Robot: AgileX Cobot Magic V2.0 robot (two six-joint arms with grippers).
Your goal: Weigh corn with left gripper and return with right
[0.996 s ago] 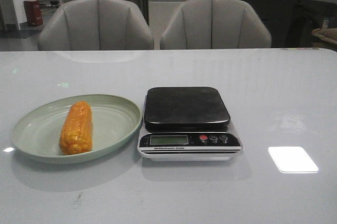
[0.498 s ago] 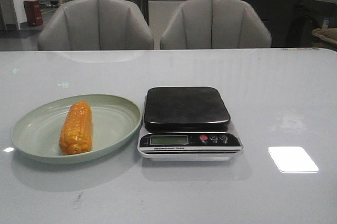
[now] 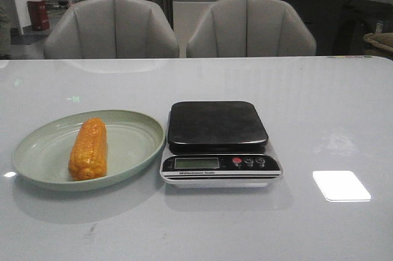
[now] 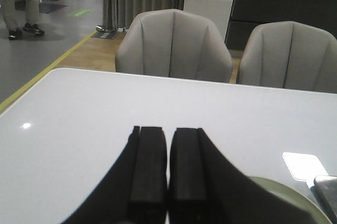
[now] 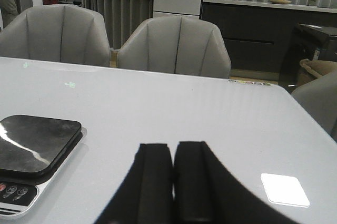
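dim, soft indoor light; a bright ceiling-lamp glare patch [image 3: 341, 185] on the glossy table [image 3: 319, 101].

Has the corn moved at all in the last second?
No. The corn lies in the same spot on the green plate, left of the scale, just as before.

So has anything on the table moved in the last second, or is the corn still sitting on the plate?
Nothing on the table has visibly changed. The corn still lies on the green plate left of the scale, whose platform is bare as before. Neither end effector has entered the front view; the wrist views show the left end effector and right end effector with fingers closed together, holding nothing.
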